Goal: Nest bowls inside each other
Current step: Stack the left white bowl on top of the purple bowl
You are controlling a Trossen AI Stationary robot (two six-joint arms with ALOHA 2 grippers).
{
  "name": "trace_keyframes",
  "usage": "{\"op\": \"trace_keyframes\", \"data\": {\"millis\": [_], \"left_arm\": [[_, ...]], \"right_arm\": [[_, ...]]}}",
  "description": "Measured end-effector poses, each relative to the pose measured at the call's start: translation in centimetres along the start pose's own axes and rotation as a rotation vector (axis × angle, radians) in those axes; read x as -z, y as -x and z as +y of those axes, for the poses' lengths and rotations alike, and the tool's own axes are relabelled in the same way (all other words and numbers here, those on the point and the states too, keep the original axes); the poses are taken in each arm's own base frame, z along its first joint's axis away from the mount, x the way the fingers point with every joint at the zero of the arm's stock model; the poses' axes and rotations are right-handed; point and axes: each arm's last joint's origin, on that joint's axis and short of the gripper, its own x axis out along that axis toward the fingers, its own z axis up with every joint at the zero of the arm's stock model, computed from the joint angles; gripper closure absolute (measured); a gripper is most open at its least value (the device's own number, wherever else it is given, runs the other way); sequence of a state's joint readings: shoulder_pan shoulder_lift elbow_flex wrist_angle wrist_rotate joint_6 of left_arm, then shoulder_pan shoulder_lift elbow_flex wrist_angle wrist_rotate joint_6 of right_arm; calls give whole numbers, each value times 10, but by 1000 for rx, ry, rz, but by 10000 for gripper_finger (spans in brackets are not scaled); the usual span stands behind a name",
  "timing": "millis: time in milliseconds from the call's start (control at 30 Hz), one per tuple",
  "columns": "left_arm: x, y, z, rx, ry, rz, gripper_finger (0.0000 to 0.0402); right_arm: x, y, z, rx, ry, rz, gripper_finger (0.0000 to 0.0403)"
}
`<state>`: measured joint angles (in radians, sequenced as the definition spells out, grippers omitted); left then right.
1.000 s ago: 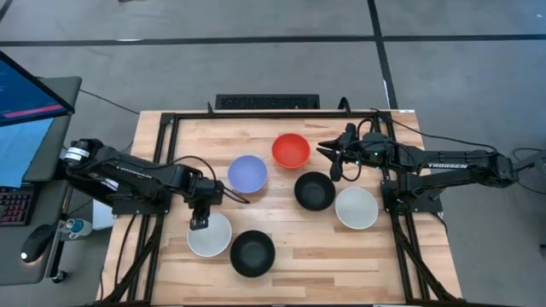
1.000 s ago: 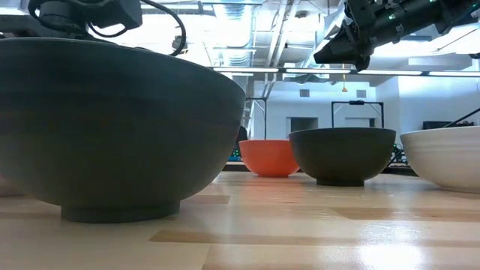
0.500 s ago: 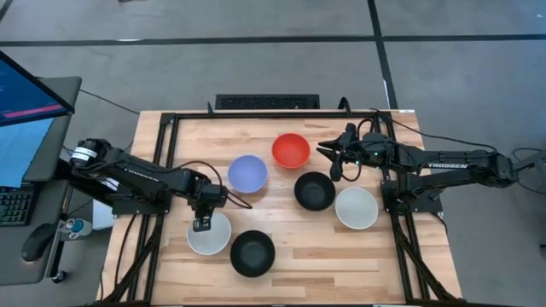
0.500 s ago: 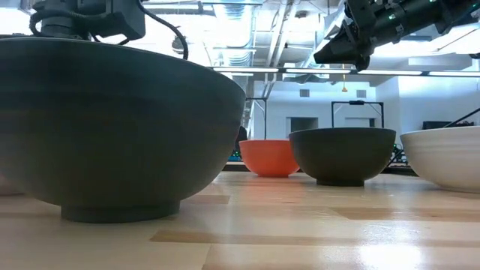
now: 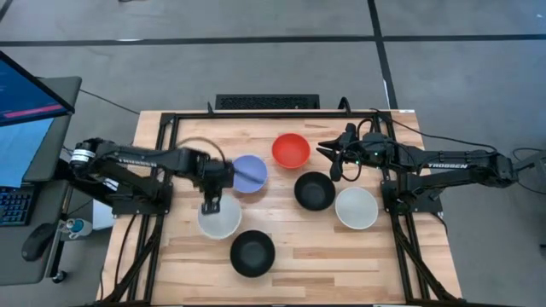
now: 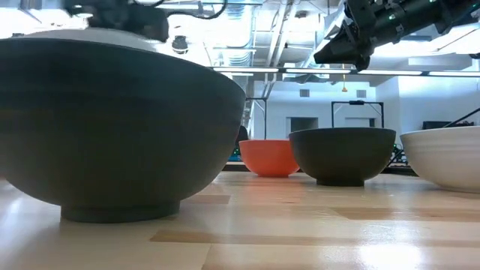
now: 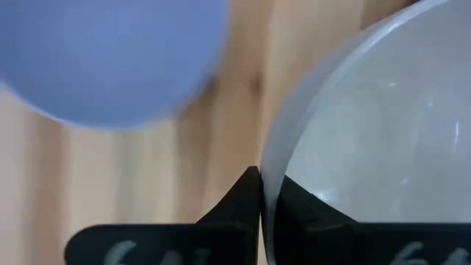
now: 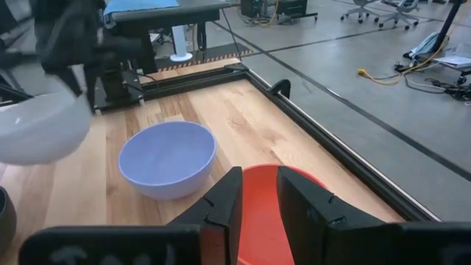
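Two grippers: left gripper (image 5: 211, 205) pinching rim of smooth white round bowl (image 5: 220, 218), lifted beside pale blue-lavender bowl (image 5: 249, 173), right gripper (image 5: 328, 158) fingers slightly parted, empty, to the right of glossy red bowl (image 5: 290, 150)

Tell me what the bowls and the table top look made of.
The red bowl, blue bowl and black bowl look like smooth matte plastic or glazed ceramic: even colour, soft sheen; which one is unclear. The table top looks like pale finished wood, with plank seams and grain.

Table (image 5: 299, 247) pale wood, grained, slight sheen; bowls (image 5: 314, 189) smooth, matt; frame (image 5: 273, 113) black metal.
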<state>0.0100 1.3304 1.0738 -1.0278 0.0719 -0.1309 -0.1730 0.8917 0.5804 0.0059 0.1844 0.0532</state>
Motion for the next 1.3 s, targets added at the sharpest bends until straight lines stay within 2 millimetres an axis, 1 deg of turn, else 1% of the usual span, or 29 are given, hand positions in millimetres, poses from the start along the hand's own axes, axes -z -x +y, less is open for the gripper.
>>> {"op": "trace_keyframes", "data": {"millis": [67, 200, 400, 500, 567, 700, 767, 967, 1033, 1133, 1200, 1300], "left_arm": [[-13, 7, 11, -18, -1, -7, 401], [-42, 11, 39, -113, -52, 48, 401], [-91, 5, 92, -155, -121, 35, 401], [-104, -5, 116, -127, -123, 52, 401], [-107, -12, 125, -103, -127, 73, 401], [-104, -24, 133, -78, -132, 138, 401], [-103, -27, 134, -62, -131, 142, 401], [-107, -29, 134, -17, -136, 78, 401], [-109, -34, 135, -3, -138, 64, 401], [-109, -44, 135, 27, -125, 105, 401], [-108, -49, 136, 8, -126, 132, 401], [-108, -51, 135, -11, -124, 149, 401]], "right_arm": [[1, -1, 0, 0, 2, 11, 294], [3, -1, 0, 2, 6, 31, 294], [9, -1, 0, 3, 14, 85, 294], [10, 0, 1, -1, -9, 100, 294], [10, 0, 1, -2, -14, 100, 294], [10, 0, 1, -2, -14, 100, 294], [10, 0, 1, -1, -14, 100, 294], [10, 0, 1, 1, -13, 100, 294], [10, 0, 1, 1, -13, 100, 294], [10, 0, 1, 1, -13, 100, 294], [10, 0, 1, 1, -13, 99, 294], [10, 0, 1, 0, -14, 97, 294]]}}
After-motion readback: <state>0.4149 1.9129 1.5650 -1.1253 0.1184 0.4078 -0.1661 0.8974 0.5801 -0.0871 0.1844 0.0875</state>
